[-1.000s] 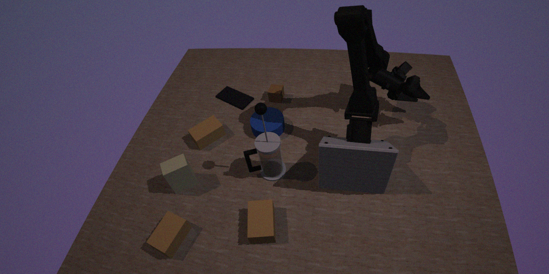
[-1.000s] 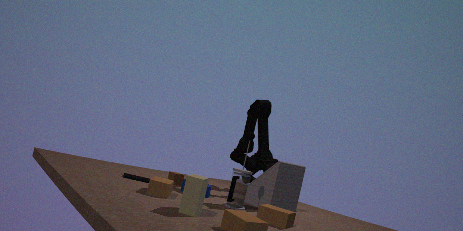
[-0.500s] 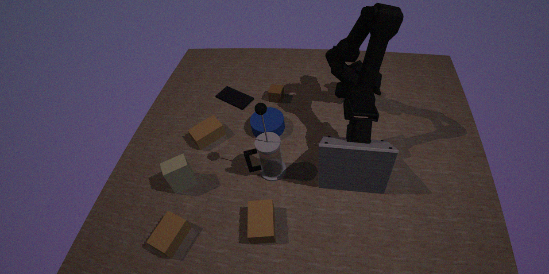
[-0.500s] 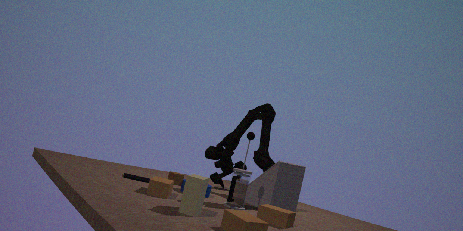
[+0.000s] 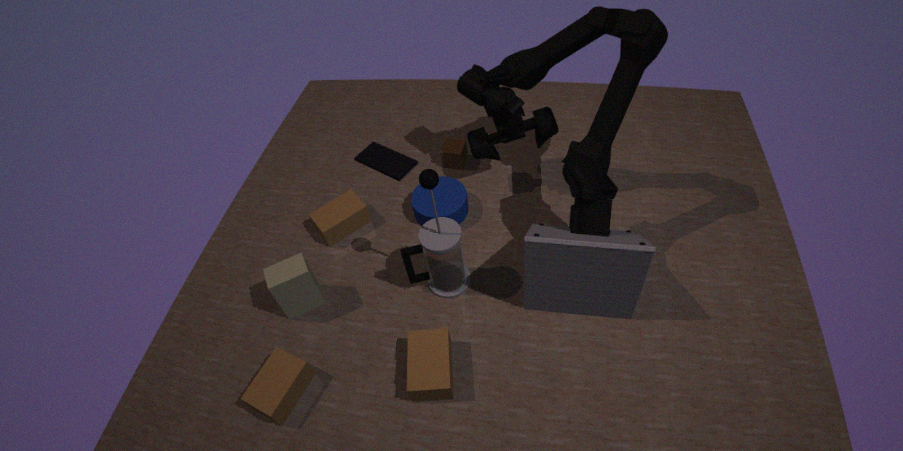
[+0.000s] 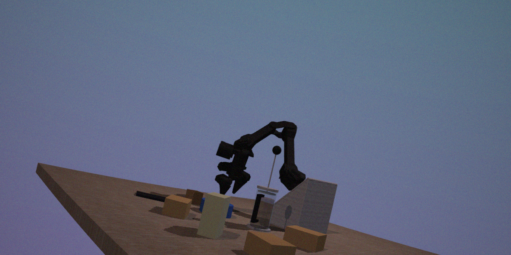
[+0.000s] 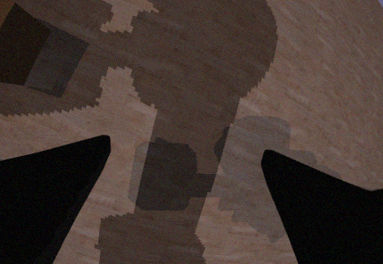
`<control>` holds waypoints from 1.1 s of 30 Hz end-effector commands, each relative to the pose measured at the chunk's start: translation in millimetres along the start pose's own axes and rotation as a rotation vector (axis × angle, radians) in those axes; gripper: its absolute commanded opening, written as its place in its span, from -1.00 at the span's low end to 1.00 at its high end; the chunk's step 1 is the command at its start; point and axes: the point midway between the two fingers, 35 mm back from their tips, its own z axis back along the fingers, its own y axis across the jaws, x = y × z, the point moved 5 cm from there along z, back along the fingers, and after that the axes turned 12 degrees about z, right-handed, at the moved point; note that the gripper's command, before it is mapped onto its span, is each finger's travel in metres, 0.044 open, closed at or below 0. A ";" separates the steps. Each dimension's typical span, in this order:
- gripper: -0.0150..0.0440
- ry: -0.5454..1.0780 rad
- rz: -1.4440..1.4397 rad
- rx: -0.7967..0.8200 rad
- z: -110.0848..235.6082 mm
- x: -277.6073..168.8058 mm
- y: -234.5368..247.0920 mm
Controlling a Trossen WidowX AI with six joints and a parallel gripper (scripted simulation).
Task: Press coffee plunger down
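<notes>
The coffee press (image 5: 444,264) (image 6: 266,207) stands upright near the table's middle, a glass body with a black handle on its left. Its plunger rod stands fully raised, with the black knob (image 5: 429,178) (image 6: 276,150) high above the white lid (image 5: 440,234). My gripper (image 5: 513,137) (image 6: 231,188) (image 7: 187,152) is open and empty. It points down over the table behind and to the right of the press, well clear of the knob. In the wrist view only bare table and shadows lie between the fingers; the press is out of that view.
A blue cylinder (image 5: 440,198) stands right behind the press. A small brown cube (image 5: 454,149) (image 7: 33,56) and a black slab (image 5: 386,160) lie near the gripper. Orange boxes (image 5: 339,215) (image 5: 428,359) (image 5: 277,383) and a pale green box (image 5: 292,283) (image 6: 213,214) surround the press. The arm's grey base (image 5: 584,274) stands to its right.
</notes>
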 end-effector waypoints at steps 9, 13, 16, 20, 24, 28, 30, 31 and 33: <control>1.00 -0.273 0.382 0.378 121.7 -13.7 85.8; 1.00 -0.376 0.509 0.490 167.0 -31.4 99.8; 1.00 -0.439 0.590 0.584 200.1 -49.1 106.4; 1.00 -0.543 0.688 0.683 241.5 -75.8 106.3; 1.00 -0.669 0.818 0.750 277.6 -108.0 98.5; 1.00 -0.710 0.844 0.787 289.3 -120.2 93.0; 1.00 -0.764 0.891 0.804 299.9 -132.2 87.0; 1.00 -0.799 0.921 0.815 306.4 -140.0 82.6; 1.00 -0.879 0.986 0.837 319.8 -157.6 71.6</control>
